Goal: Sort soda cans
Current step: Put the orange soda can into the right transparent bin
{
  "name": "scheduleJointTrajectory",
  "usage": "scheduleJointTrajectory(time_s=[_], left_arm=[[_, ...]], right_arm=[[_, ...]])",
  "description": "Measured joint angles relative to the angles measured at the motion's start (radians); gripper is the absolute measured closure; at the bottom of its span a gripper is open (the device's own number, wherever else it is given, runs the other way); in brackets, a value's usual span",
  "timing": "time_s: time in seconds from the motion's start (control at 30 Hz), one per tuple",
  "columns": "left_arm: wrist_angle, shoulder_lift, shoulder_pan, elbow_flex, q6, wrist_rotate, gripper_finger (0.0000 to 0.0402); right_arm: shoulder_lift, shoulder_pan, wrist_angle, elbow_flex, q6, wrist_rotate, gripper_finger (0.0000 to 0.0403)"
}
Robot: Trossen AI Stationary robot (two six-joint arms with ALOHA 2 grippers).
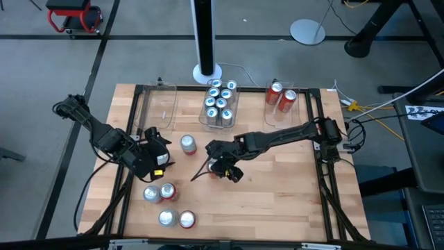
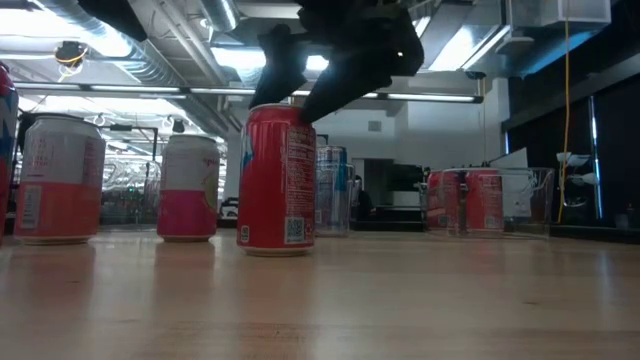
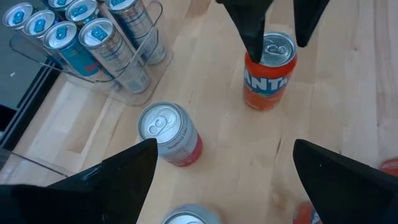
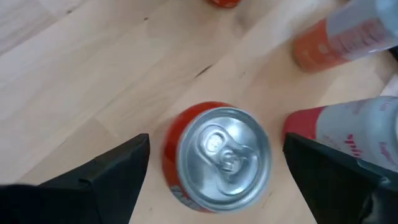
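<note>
High view: right gripper open over red can; left gripper open, waiting.

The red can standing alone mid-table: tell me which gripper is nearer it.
Right. The right gripper hangs directly over the red can, fingers open on either side of its top. The left gripper is open too, off to the can's left, beside a different can.

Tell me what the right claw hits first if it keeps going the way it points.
Most likely the red can standing directly below the open right claw, centred between its fingers. Its top looks close, though the remaining gap is hard to judge.
</note>
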Motion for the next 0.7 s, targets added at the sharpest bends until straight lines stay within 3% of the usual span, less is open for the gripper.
scheduleJointTrajectory(time_s=[0.57, 0.7], left_arm=[[0.001, 0.000, 0.000, 0.000, 0.008, 0.000, 0.0039], [0.001, 0.000, 0.000, 0.000, 0.009, 0.000, 0.0039]], right_arm=[[0.059, -0.010, 0.039, 0.000, 0.000, -0.049, 0.0036], [0.060, -0.010, 0.046, 0.000, -0.003, -0.047, 0.0055]])
